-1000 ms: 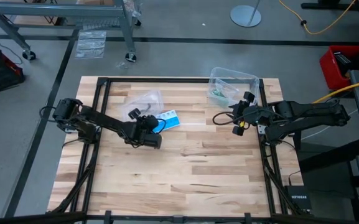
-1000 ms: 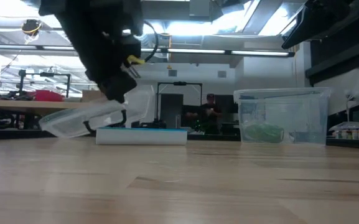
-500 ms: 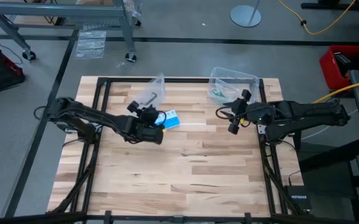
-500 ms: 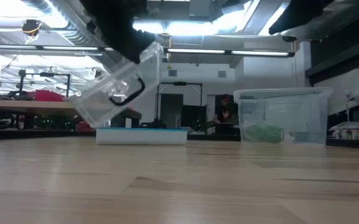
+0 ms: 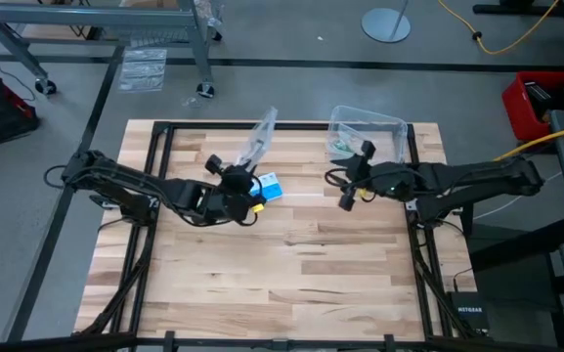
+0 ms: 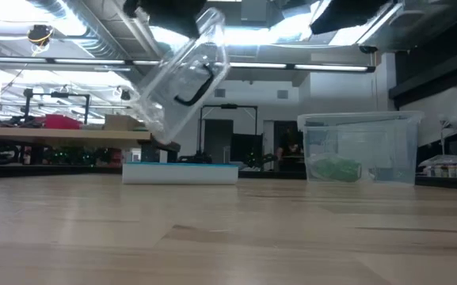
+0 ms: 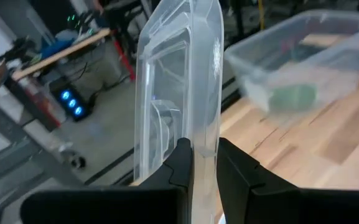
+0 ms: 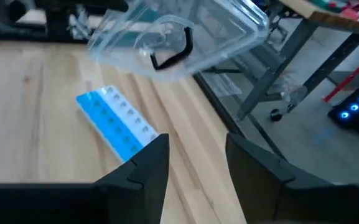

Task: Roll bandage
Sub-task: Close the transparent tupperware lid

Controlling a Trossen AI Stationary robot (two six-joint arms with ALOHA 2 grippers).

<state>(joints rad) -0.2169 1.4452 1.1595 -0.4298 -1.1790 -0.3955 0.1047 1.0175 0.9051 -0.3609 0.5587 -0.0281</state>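
The wooden table (image 5: 291,254) stands in a workshop, with a grey floor and metal frames around it. At the far right part of the table there is a clear plastic box (image 5: 365,134), and the green bandage (image 6: 335,169) lies inside it, on its bottom. The left gripper (image 7: 204,165) is raised above the table, and its fingers are closed on the edge of a clear plastic lid (image 6: 182,75), which hangs tilted in the air. A dark clip shows on this lid. Below the lid, the blue and white pill organizer (image 5: 268,187) lies flat on the wood. The right gripper (image 8: 195,155) hovers near the clear box, and its fingers stand apart with nothing between them. It points toward the lid and the pill organizer.
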